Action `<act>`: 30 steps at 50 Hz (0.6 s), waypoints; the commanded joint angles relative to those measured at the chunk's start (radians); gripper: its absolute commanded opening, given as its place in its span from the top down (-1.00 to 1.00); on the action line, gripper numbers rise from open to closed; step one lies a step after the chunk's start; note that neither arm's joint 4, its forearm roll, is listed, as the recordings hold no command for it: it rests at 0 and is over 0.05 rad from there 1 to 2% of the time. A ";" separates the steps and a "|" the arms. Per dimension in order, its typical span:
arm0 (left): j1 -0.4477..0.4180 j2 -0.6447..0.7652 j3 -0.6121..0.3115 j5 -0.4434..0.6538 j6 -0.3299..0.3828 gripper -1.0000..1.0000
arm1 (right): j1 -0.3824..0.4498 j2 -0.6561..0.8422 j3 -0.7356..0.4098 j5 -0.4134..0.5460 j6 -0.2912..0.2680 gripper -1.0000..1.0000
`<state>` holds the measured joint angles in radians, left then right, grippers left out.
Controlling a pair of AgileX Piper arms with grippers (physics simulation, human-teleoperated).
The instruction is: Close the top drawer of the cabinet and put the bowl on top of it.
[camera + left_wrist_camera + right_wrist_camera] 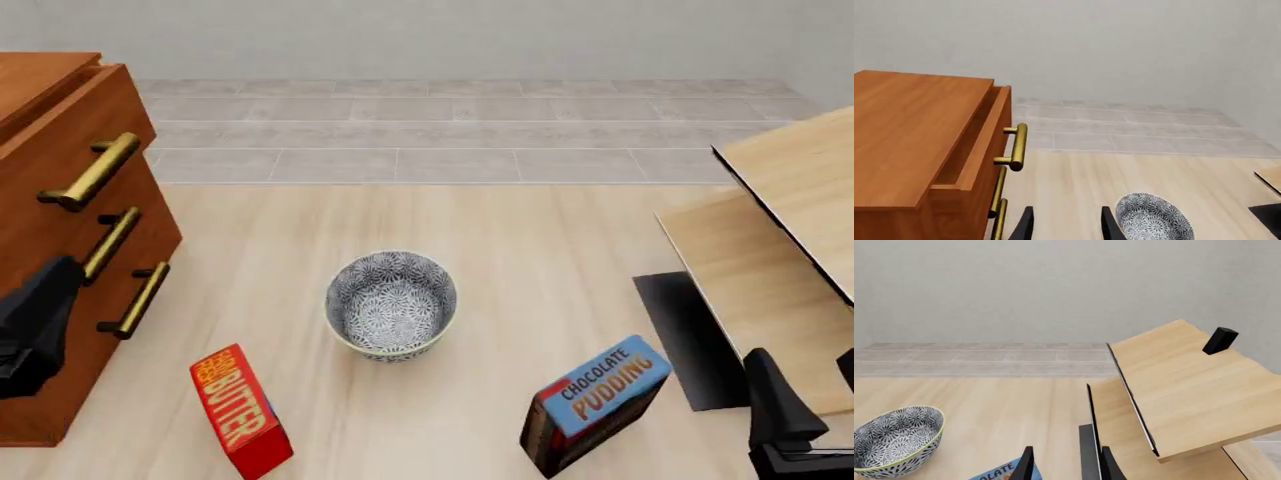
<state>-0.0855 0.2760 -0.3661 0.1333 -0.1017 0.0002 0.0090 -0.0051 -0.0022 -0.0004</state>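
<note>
The reddish-brown cabinet (74,210) stands at the table's left. Its top drawer (984,145) is pulled out a little, so its brass handle (1014,147) sits ahead of the two lower ones. The black-and-white patterned bowl (391,303) rests upright on the table's middle, right of the cabinet. My left gripper (1067,227) is open and empty, raised to about the height of the cabinet's top, with the bowl (1153,220) off to one side. At the front right my right gripper (1067,467) is open and empty too, well away from the bowl (897,440).
A red butter box (240,410) stands in front of the bowl to the left. A blue chocolate pudding box (594,403) stands to the front right. Pale light-wood furniture (787,230) with a dark base fills the right side.
</note>
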 commanded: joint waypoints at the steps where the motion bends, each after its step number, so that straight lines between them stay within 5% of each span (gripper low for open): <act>1: -0.034 0.107 -0.092 0.018 -0.050 -1.00 | 0.000 -0.002 0.001 0.000 0.000 -1.00; 30: 0.082 0.205 -0.093 -0.053 -0.079 -1.00 | 0.000 -0.002 0.001 0.000 0.000 -1.00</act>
<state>-0.0275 0.4423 -0.4639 0.1093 -0.1787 0.0001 0.0090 -0.0051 -0.0022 -0.0004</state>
